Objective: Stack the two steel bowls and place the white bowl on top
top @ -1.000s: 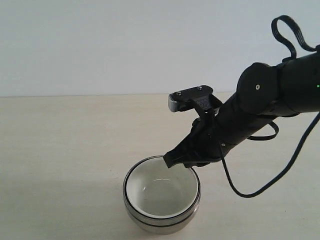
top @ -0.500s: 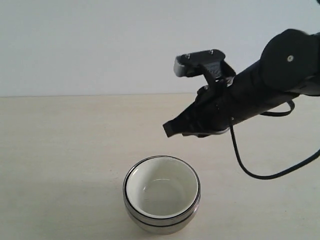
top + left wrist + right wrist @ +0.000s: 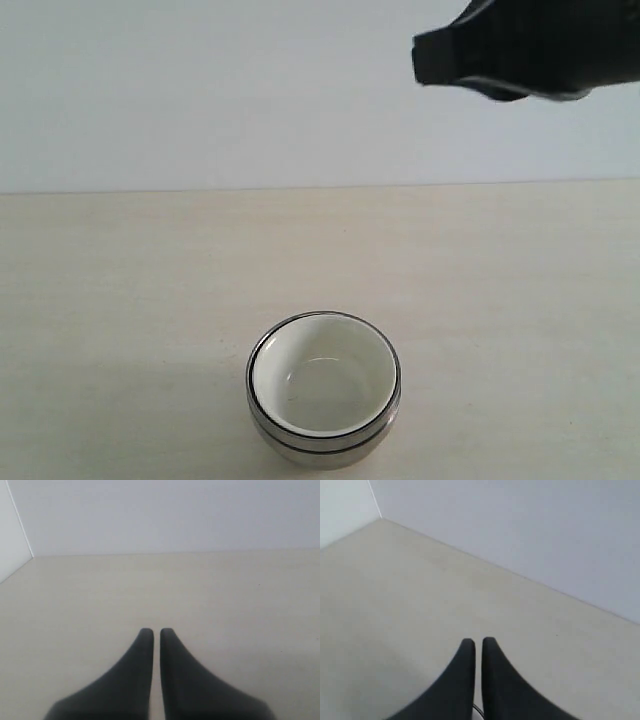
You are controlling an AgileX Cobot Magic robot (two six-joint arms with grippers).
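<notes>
the white bowl is glossy cream-white inside, with soft grey shading at its bottom. the steel bowls are mirror-silver, with a thin dark ring at the rim and another dark line round the wall (reflection or seam, i cannot tell). the surface is a plain pale beige, the wall a flat bluish-grey white. the left end effector and the right end effector are both matte black.
</notes>
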